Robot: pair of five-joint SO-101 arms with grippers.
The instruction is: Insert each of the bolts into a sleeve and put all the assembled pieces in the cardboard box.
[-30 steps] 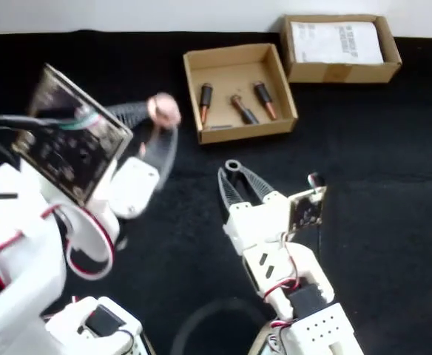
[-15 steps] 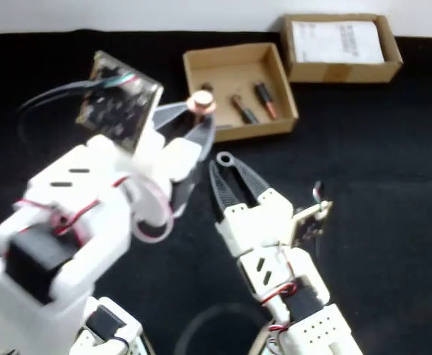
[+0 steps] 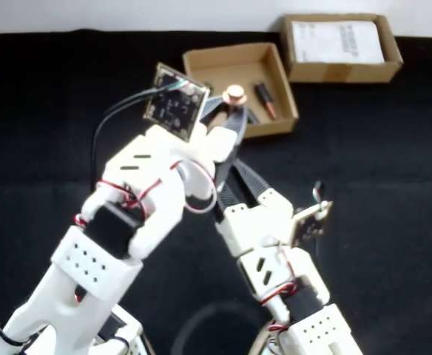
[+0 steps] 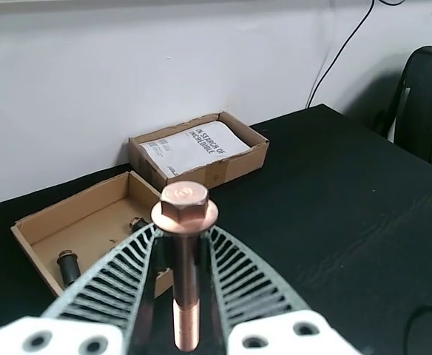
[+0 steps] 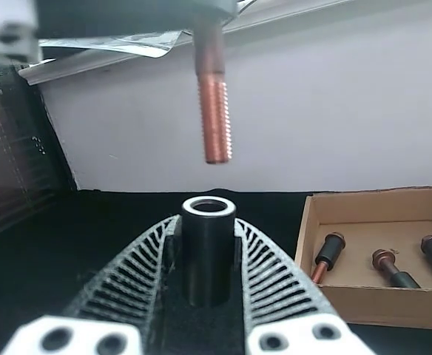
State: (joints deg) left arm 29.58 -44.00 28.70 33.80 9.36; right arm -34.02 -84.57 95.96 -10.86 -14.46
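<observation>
left end effector [image 4: 180, 238] pinches a rigid, likely slick copper bolt [image 4: 185, 211] by its shank, threaded tip poised just above the black sleeve [image 5: 208, 255] clamped upright in the right end effector [image 5: 207, 222].

Overhead looks down — wrist cameras sit close, sharing the cardboard box [image 3: 231, 72].

We see the left gripper [image 3: 229, 120] swing across from the table's left side, carrying its copper bolt [image 3: 234, 94]. Its arm stretches forward until the bolt hangs thread-down just above the black sleeve [image 5: 208, 248] held in the right gripper [image 5: 208, 222], which itself shifts slightly leftward.
</observation>
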